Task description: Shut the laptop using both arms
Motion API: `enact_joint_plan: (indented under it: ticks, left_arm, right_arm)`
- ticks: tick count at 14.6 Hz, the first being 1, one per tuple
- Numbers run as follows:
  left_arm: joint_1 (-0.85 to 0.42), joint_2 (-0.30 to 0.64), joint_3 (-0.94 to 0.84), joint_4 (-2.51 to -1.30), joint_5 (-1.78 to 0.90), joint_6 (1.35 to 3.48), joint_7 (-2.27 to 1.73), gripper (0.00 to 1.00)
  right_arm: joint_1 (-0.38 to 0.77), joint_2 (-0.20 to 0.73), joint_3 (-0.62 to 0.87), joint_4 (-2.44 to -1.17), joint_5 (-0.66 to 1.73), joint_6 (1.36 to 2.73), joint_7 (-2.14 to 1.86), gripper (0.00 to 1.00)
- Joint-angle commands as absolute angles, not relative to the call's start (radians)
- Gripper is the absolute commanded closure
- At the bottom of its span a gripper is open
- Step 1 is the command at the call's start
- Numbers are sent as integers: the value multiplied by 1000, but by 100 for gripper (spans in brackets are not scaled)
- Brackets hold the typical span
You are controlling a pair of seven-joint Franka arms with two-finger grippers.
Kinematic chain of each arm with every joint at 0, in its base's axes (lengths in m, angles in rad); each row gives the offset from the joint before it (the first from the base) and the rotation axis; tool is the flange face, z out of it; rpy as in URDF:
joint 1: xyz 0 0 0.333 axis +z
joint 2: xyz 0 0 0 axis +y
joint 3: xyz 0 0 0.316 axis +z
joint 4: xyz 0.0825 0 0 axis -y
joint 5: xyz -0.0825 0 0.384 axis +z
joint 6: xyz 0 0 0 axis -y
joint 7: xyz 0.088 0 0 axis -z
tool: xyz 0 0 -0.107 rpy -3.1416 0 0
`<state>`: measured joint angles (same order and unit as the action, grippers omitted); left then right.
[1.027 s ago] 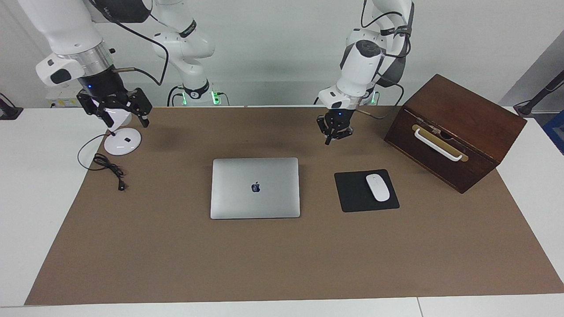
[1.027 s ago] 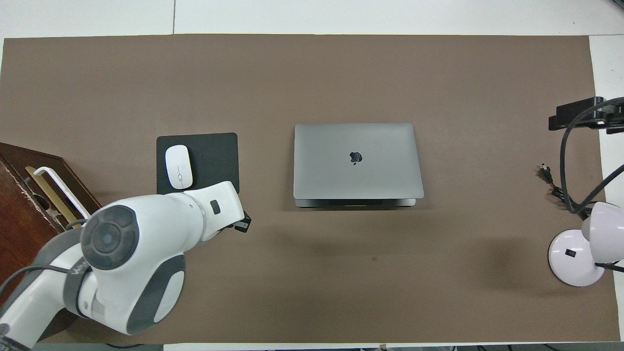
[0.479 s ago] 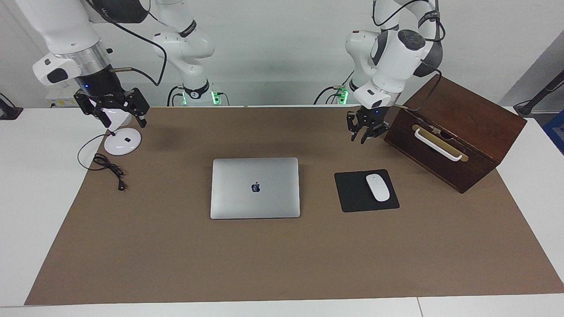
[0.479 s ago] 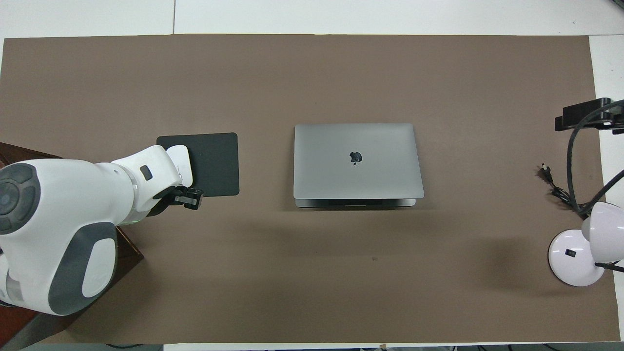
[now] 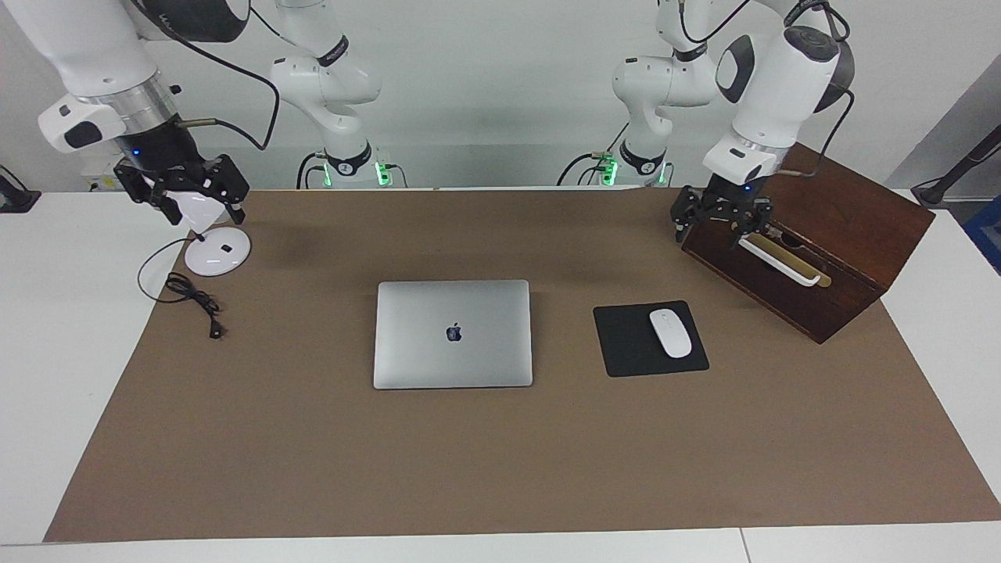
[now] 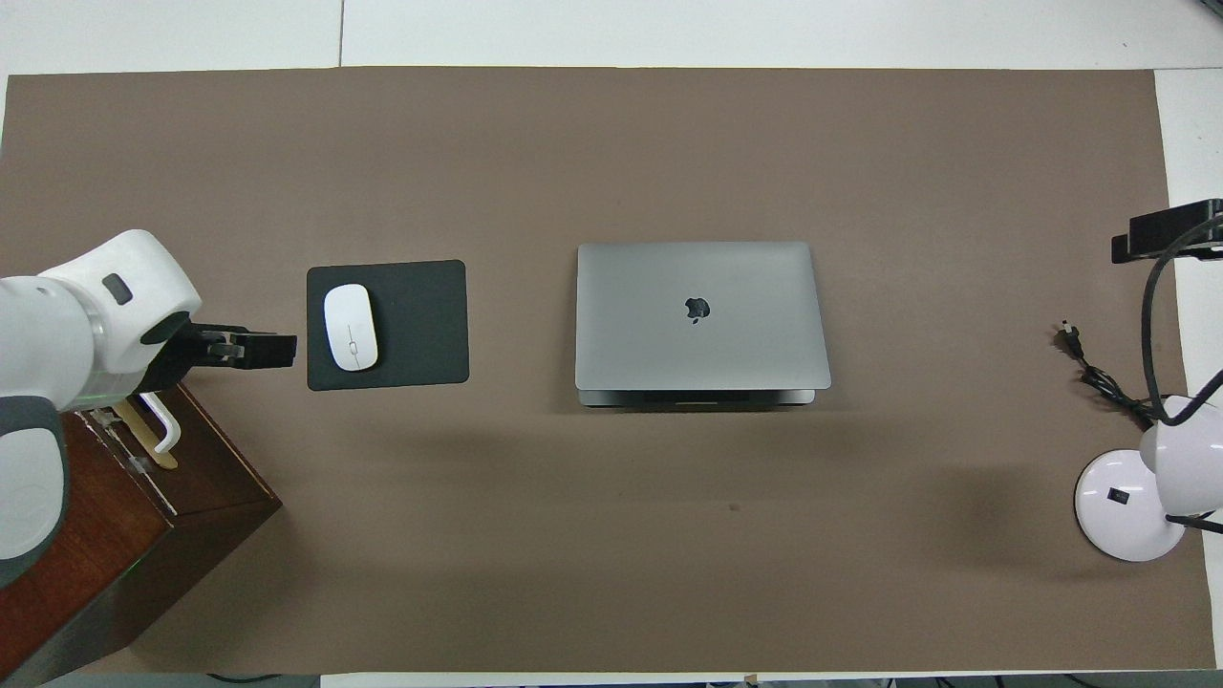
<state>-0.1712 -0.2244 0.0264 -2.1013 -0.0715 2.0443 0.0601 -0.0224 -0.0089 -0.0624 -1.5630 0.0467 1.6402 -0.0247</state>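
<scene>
The silver-grey laptop [image 5: 453,334] [image 6: 702,315] lies shut and flat in the middle of the brown mat, with the apple logo on its lid facing up. My left gripper [image 5: 723,227] [image 6: 253,350] hangs open over the corner of the wooden box, by the end of its white handle, well away from the laptop. My right gripper [image 5: 199,207] [image 6: 1166,234] hangs open and empty above the white desk lamp at the right arm's end of the table. Neither gripper touches the laptop.
A dark wooden box [image 5: 813,234] with a white handle stands at the left arm's end. A black mouse pad [image 5: 626,344] carrying a white mouse [image 5: 670,333] lies beside the laptop. The white lamp's base [image 5: 217,252] and its black cable [image 5: 191,293] lie at the right arm's end.
My left arm swung from beside the laptop out to the wooden box, and its gripper went from shut to open. My right gripper drifted slightly outward. The laptop stayed still.
</scene>
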Motion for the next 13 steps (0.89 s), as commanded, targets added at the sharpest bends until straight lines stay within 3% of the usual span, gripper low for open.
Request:
enact_joint_plan:
  ticks: [1,10,13]
  left_arm:
    - [-117,-230,15,-2047,-52,2000,54,0]
    - [15,-98,15,-1685,-55,1705,48,0]
    - [20,-68,17,-1641,-55,1652,48,0]
  right_arm:
    - [-37,-34,-54,-1589,46,1651,-48,0]
    - [-37,-34,-54,-1591,46,1643,-57,0]
    - [-35,-34,-54,-1594,46,1641,-57,0]
